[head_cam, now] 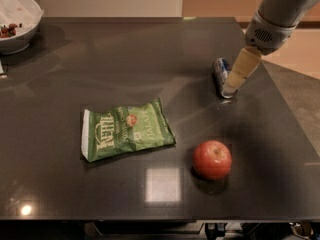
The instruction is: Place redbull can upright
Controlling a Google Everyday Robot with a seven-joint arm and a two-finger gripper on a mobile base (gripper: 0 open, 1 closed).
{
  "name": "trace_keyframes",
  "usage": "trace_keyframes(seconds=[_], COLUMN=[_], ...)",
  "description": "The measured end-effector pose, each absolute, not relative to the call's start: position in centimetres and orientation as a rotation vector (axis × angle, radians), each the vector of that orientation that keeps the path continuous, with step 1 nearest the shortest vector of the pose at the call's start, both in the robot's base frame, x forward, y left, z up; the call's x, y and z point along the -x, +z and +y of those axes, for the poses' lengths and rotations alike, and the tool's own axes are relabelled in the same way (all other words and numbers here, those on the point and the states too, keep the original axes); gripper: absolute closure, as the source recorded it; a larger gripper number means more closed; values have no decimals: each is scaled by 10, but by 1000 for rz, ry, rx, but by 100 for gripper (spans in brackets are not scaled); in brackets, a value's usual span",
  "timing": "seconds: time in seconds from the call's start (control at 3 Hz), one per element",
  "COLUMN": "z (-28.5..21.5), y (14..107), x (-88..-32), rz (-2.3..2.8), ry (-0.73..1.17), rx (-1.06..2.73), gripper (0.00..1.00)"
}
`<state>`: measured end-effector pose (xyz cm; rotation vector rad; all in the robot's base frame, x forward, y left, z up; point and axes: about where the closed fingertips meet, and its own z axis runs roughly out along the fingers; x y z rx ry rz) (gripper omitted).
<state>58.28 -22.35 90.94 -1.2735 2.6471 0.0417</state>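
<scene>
The redbull can (220, 73) lies on its side on the dark table (150, 49), at the right toward the back, one silver end facing the front. My gripper (235, 81) comes down from the upper right, its pale fingers (241, 70) hanging over the can's right side and covering part of it. I cannot tell whether they touch the can.
A red apple (212, 159) sits in front of the can. A green chip bag (125, 129) lies flat in the middle. A white bowl (17, 19) stands at the back left corner. The table's right edge (295, 124) is close to the can.
</scene>
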Motion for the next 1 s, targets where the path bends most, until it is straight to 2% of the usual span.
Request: trace_keyframes(seconds=[1.0], z=[-238], y=[867], x=[-679], rz=[2913], ry=[17], rx=[670], gripper=[0])
